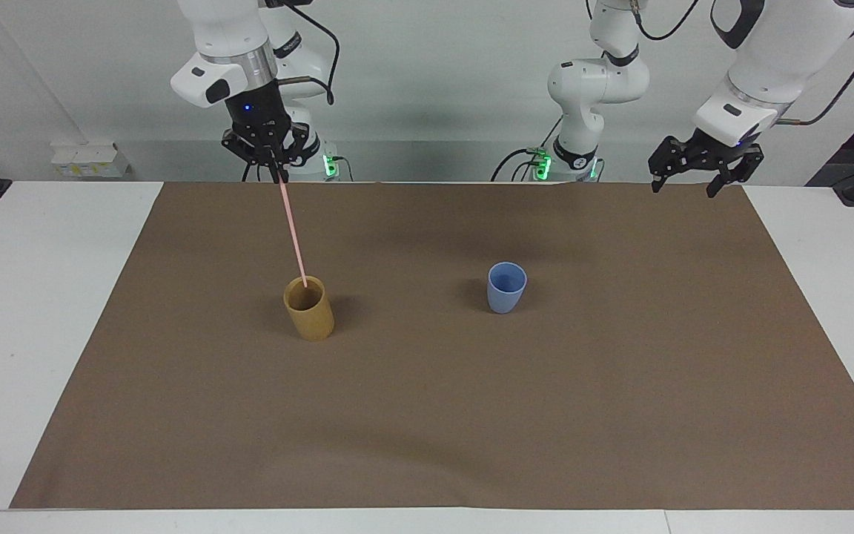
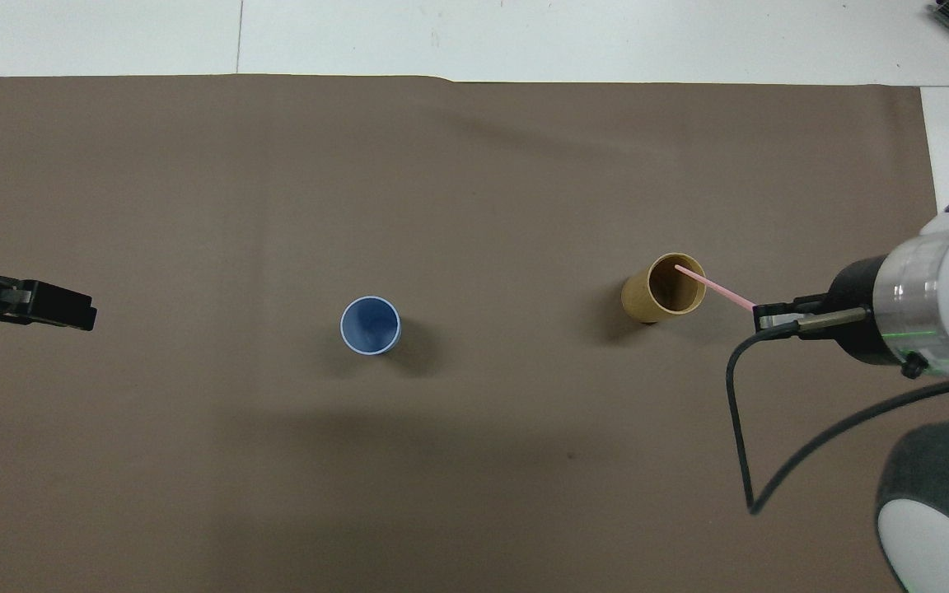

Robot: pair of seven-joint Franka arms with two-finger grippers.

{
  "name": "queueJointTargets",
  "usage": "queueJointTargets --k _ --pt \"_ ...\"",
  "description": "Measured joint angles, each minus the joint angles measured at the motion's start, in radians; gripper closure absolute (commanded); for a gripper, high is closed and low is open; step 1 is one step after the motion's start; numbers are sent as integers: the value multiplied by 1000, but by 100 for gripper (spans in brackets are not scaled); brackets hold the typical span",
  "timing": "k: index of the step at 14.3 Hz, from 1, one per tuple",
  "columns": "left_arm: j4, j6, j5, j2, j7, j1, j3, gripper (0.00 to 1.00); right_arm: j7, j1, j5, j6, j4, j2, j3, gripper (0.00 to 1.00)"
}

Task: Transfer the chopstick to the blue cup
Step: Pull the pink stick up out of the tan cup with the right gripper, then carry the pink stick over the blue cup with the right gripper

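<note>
My right gripper (image 1: 276,175) is shut on the top end of the pale pink chopstick (image 1: 293,233), high over the tan wooden cup (image 1: 309,308). The stick hangs almost upright, its lower tip at the cup's rim. In the overhead view the chopstick (image 2: 715,286) runs from the tan cup (image 2: 666,287) to the right gripper (image 2: 759,312). The light-blue cup (image 1: 506,287) stands upright and empty near the table's middle, also in the overhead view (image 2: 370,325). My left gripper (image 1: 697,178) waits open in the air at the left arm's end (image 2: 83,309).
A brown mat (image 1: 427,415) covers most of the white table (image 1: 34,297). A black cable (image 2: 742,428) hangs from the right wrist.
</note>
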Motion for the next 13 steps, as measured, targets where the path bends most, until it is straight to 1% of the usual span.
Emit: queueJointTargets --k 2,3,8,10,13 --pt "0 -1 0 0 0 0 0 0 17 8 15 -41 33 1 1 100" --pt "0 -1 0 0 0 0 0 0 58 15 40 -51 42 2 3 100" --pt "0 -9 0 3 0 1 3 0 396 61 217 -43 57 13 35 100" --pt "1 -27 0 18 0 1 11 0 527 86 239 -38 62 23 48 100" --pt "26 -39 0 48 1 1 21 0 723 181 239 8 81 68 67 100"
